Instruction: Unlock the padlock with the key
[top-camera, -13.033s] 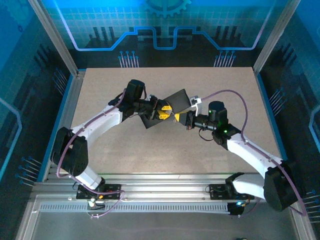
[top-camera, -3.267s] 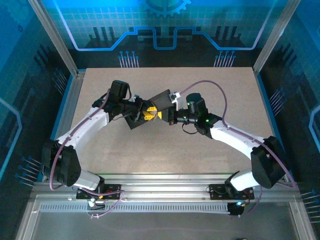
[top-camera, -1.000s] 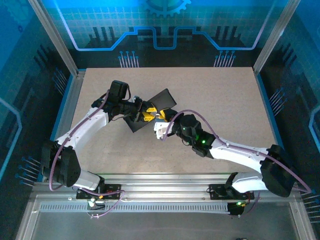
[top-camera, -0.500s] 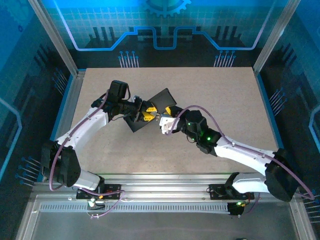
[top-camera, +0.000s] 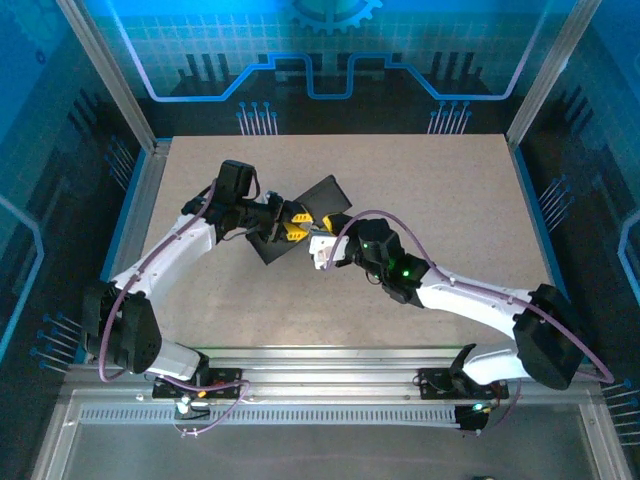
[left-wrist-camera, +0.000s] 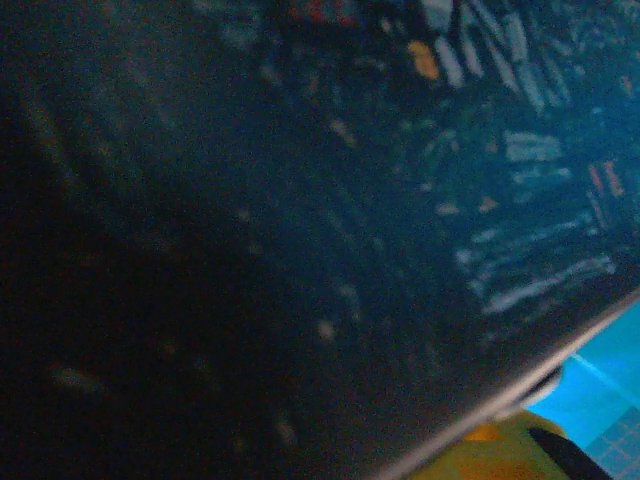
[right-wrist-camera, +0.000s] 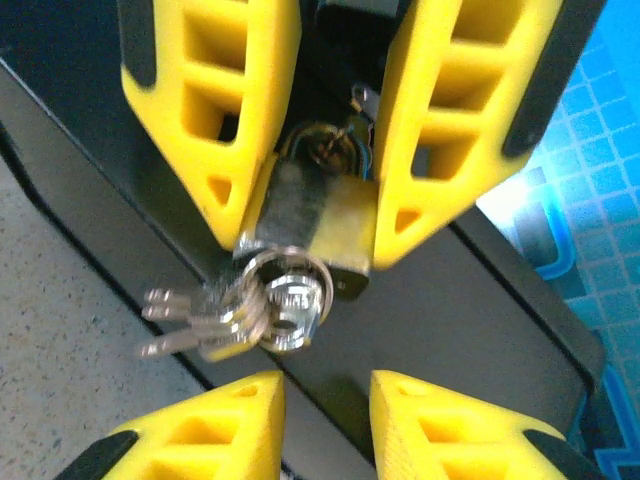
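1. Key (right-wrist-camera: 290, 300): in the right wrist view I see it on its ring, right against the lower end of the padlock (right-wrist-camera: 315, 225). It is too blurred for me to tell whether the blade is inside the lock.
2. Spare keys (right-wrist-camera: 185, 325) hang from the same ring, fanned out to the left.
3. My left gripper (right-wrist-camera: 318, 238) is clamped on the brass padlock body, one yellow finger on each side.
4. My right gripper (right-wrist-camera: 328, 420) is released. Its two yellow fingers stand a little apart with nothing between them, just short of the key and not touching it.
5. The padlock's upper end lies against the dark box (right-wrist-camera: 480, 330), which is held up above the speckled table (right-wrist-camera: 60, 300).
6. From above, the left gripper (top-camera: 292, 222) and right gripper (top-camera: 318, 245) meet nose to nose at the box (top-camera: 325, 195), left of the table's middle.
7. My left wrist camera is pressed close to the box's dark surface (left-wrist-camera: 330, 200).
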